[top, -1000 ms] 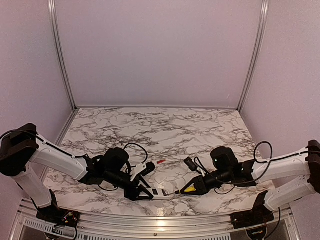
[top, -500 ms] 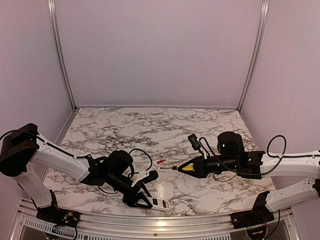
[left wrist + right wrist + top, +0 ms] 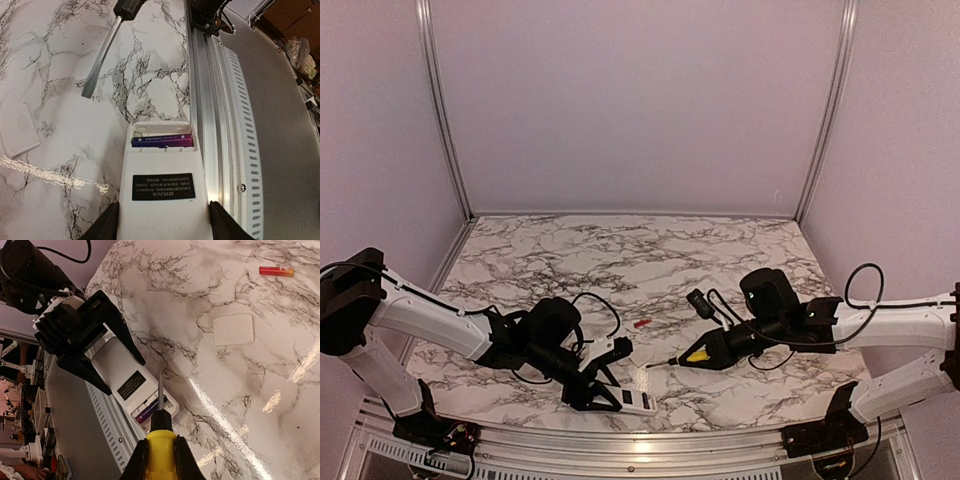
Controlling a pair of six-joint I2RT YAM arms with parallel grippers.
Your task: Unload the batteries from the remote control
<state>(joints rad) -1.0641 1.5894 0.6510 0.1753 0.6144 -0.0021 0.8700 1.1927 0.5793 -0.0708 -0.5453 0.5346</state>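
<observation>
My left gripper (image 3: pixel 603 392) is shut on the white remote control (image 3: pixel 165 192), back up, near the table's front edge; it also shows in the top view (image 3: pixel 636 401). Its battery bay is open, with the dark blue-black battery (image 3: pixel 162 141) inside and the slot beside it empty. The red battery (image 3: pixel 641 323) lies loose on the marble, also in the right wrist view (image 3: pixel 276 271). My right gripper (image 3: pixel 160 466) is shut on the yellow-handled screwdriver (image 3: pixel 160 444). Its blade hangs just above the open bay, apart from it.
The small squarish white cover piece (image 3: pixel 233 329) lies flat on the marble between the remote and the red battery, also in the left wrist view (image 3: pixel 17 131). The metal rail of the table's front edge (image 3: pixel 220 100) runs right beside the remote.
My left gripper has pulled the remote nearer the front rail. My right gripper swung the screwdriver up toward the red battery, then back down, tip toward the remote's open bay.
</observation>
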